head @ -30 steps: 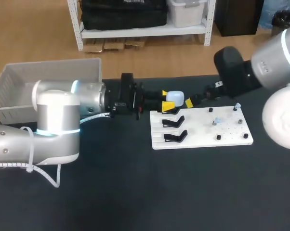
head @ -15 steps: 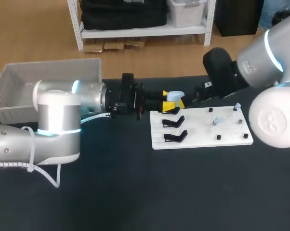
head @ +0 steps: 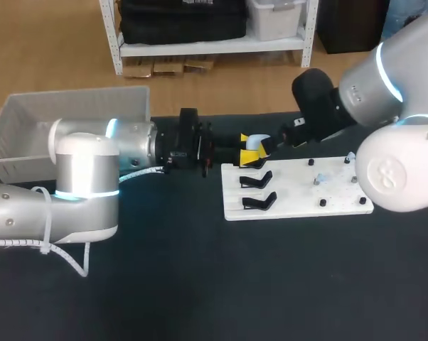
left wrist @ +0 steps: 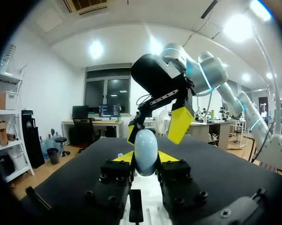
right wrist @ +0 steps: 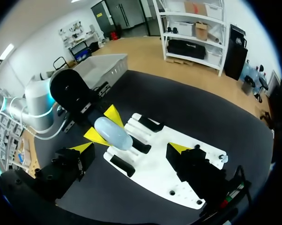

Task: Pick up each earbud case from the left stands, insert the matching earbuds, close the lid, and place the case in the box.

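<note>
A pale blue earbud case (head: 257, 141) hangs just above the far end of the white stand board (head: 299, 195), lid closed. My left gripper (head: 247, 148) is shut on it from two sides; in the left wrist view the case (left wrist: 145, 151) stands upright between my yellow fingertips (left wrist: 124, 157). My right gripper (head: 268, 146) is open wide, its fingers flanking the case without touching it. In the right wrist view the case (right wrist: 113, 132) lies just ahead of the right gripper (right wrist: 131, 147). Three black stands (head: 258, 182) on the board are bare.
Small pegs with pale earbuds (head: 320, 176) stand on the right half of the board. The white box (head: 29, 128) sits at the table's far left, behind my left arm. Dark tabletop (head: 221, 284) stretches in front of the board.
My right arm has swung left and brought its open fingers around the case. The left arm and the case have stayed where they were.
</note>
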{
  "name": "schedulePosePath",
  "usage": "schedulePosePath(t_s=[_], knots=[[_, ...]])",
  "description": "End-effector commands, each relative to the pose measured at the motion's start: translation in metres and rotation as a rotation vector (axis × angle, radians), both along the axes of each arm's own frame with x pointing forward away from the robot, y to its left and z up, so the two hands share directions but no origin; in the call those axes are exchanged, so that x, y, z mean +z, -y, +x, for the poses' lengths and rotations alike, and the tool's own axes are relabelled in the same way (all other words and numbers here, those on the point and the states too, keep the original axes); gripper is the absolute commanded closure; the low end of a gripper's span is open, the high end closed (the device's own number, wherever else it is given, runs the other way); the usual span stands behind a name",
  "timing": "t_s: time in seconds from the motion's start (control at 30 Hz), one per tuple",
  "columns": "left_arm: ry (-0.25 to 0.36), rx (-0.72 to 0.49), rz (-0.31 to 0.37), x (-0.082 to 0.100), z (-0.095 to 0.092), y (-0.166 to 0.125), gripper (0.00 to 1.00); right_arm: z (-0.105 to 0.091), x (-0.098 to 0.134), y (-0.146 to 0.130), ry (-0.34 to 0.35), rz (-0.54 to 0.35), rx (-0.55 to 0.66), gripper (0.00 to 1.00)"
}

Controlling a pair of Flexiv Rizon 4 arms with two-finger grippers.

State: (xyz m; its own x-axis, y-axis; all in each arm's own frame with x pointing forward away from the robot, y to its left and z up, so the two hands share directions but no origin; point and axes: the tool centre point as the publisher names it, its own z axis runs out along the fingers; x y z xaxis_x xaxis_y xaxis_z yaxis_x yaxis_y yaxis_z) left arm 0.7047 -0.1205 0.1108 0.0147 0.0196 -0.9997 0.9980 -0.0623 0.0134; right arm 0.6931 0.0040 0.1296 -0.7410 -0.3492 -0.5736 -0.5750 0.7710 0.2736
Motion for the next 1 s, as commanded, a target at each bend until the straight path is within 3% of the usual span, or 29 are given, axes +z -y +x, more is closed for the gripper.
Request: schedulePosePath(t_s=[0.03,1.0], knots=[[0.004,0.001,-0.006,-0.002,0.001,0.0,1.0,0.003,-0.002,0.0,-0.001,-0.006,-0.012,0.0],[0.004,0.001,-0.006,-0.002,0.001,0.0,1.0,0.017,0.003,0.003,0.014,-0.024,-0.047,0.0]])
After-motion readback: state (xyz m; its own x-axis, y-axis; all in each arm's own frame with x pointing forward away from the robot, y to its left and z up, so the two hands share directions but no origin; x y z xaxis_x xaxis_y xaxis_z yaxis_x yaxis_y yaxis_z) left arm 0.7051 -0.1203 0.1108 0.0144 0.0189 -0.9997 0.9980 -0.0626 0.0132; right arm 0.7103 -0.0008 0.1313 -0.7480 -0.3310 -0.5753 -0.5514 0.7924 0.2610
